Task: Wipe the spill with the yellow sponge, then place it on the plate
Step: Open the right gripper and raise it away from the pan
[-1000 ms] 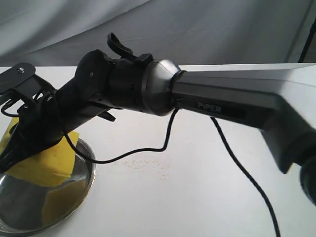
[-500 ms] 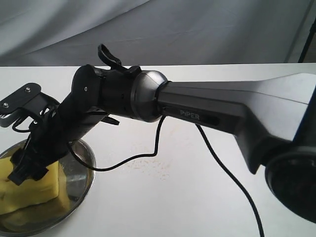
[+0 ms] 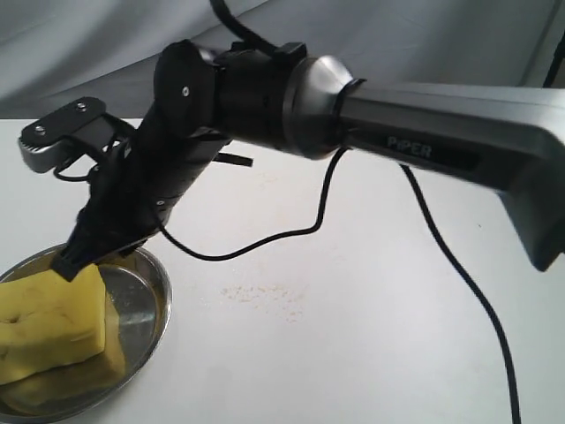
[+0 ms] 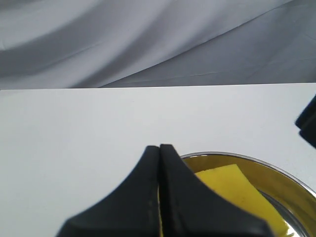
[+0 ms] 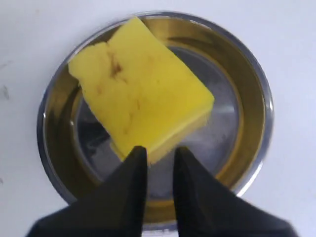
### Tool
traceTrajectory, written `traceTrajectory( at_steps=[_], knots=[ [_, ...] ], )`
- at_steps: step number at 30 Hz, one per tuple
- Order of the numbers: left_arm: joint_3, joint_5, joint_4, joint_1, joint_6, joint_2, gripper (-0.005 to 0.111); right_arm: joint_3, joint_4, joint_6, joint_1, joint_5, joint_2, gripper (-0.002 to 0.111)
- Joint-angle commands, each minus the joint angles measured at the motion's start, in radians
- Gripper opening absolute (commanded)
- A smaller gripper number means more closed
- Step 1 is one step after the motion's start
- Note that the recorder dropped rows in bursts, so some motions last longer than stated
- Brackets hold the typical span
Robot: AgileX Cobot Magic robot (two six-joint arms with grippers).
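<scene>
The yellow sponge (image 3: pixel 53 318) lies flat in the plate (image 3: pixel 163 300) at the front left of the table. Orange-brown stains mark the broad face of the sponge (image 5: pixel 140 96), which sits inside the steel plate (image 5: pixel 256 94). My right gripper (image 5: pixel 159 150) hovers just above the sponge's far edge, open, with nothing between its fingers. It reaches across from the right; the right gripper (image 3: pixel 75 261) hangs over the plate's far rim. My left gripper (image 4: pixel 159 148) is shut and empty, beside the plate (image 4: pixel 276 168). No round orange-tan spill shows.
A faint pale speckled trace (image 3: pixel 265 296) marks the white table right of the plate. The right arm's long grey link (image 3: pixel 441 132) and its black cable (image 3: pixel 265 238) span the middle. Grey cloth (image 3: pixel 353 44) hangs behind the table.
The right gripper lowered the sponge into the plate, let go of it and rose. The sponge went from tilted in the jaws to flat in the dish.
</scene>
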Motion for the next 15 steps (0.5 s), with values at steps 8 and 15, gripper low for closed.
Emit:
traceTrajectory(
  at_steps=[8, 15],
  knots=[
    [0.005, 0.001, 0.004, -0.006, -0.005, -0.002, 0.000, -0.003, -0.117, 0.113, -0.238, 0.377, -0.022, 0.000],
    [0.005, 0.001, 0.004, -0.006, -0.005, -0.002, 0.000, 0.129, -0.200, 0.252, -0.420, 0.377, -0.082, 0.000]
  ],
)
